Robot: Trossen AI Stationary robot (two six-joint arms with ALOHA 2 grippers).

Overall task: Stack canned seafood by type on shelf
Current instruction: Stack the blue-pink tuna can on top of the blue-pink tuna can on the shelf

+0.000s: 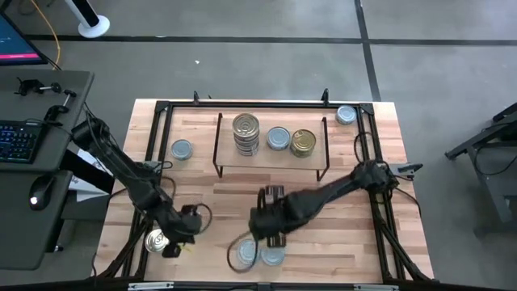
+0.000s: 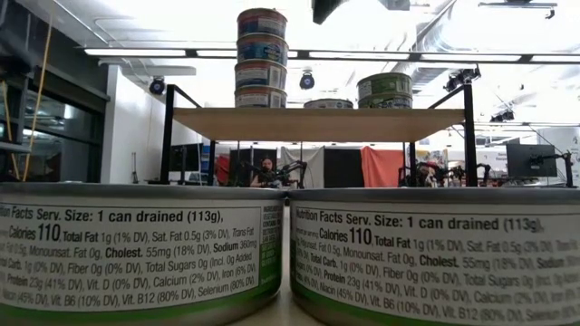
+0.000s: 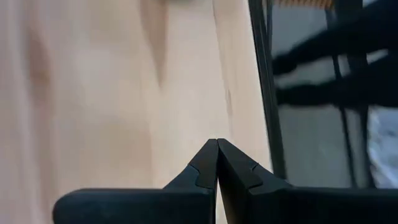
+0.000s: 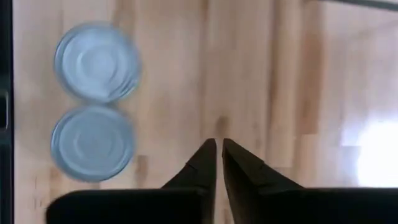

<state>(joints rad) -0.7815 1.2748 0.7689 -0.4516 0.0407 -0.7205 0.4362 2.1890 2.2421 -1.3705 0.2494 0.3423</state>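
Sorting under way, both arms low and empty-handed at the table's near edge.

Largest first: table (image 1: 202,202), light wood, carrying the shelf (image 1: 271,163) at twelve o'clock, raised on wire legs so each type gets its own column. On it, a tall stack (image 1: 246,134) at the eleven o'clock end, a single pale tin (image 1: 278,138) in the middle, a gold-lidded stack (image 1: 304,142) at the one o'clock end. Right gripper (image 4: 216,147) hovering at six o'clock, fingers pressed together, gripping nothing, just beside two pale tins (image 4: 94,102) waiting side by side, probably next up. Left gripper (image 3: 217,147) at seven o'clock, fingers likewise closed on nothing, near a loose silver tin (image 1: 157,240). Strays left at ten (image 1: 182,149) and one o'clock (image 1: 346,115).
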